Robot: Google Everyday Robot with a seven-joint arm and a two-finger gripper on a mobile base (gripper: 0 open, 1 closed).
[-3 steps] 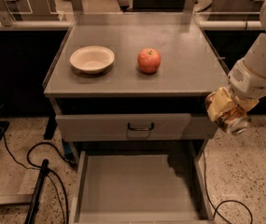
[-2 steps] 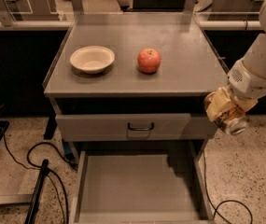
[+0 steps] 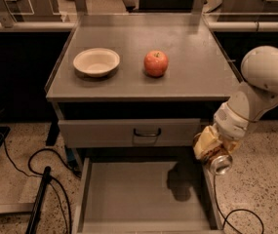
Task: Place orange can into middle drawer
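My gripper (image 3: pixel 212 150) is shut on the orange can (image 3: pixel 220 163), which lies tilted with its shiny silver end facing down and forward. The pale fingers cover most of the can's sides. The can hangs just above the right wall of the open middle drawer (image 3: pixel 143 194), a wide grey drawer with a bare flat floor. The can's shadow falls on the right part of the drawer floor. The white arm (image 3: pixel 260 87) reaches in from the right.
Above the open drawer is a closed drawer front with a black handle (image 3: pixel 147 132). On the cabinet top (image 3: pixel 202 77) stand a white bowl (image 3: pixel 96 62) and a red apple (image 3: pixel 156 63). Black cables (image 3: pixel 36 169) lie on the floor at the left.
The gripper has moved down and to the left with the can, from beside the cabinet's right edge to just over the open drawer's right wall.
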